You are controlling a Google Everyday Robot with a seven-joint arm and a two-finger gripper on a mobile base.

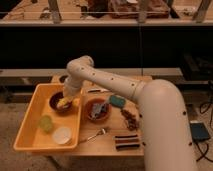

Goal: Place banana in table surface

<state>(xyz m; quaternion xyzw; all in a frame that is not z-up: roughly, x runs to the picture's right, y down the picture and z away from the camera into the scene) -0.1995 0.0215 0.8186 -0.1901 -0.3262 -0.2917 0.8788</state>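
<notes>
The claw (67, 99) is held at the banana (63, 104) (at the dark bowl (53, 100) inside the yellow tray (29, 117)). Whether it is clamped cannot be told.

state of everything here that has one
claw: down in the yellow tray, at the dark bowl
banana: at the claw, at the dark bowl, not yet on the table surface; whether it is clamped cannot be told
dark bowl: upright inside the tray
yellow tray: flat on the table surface
brown bowl: upright on the table, holding something grey
fork: lying flat on the table
</notes>
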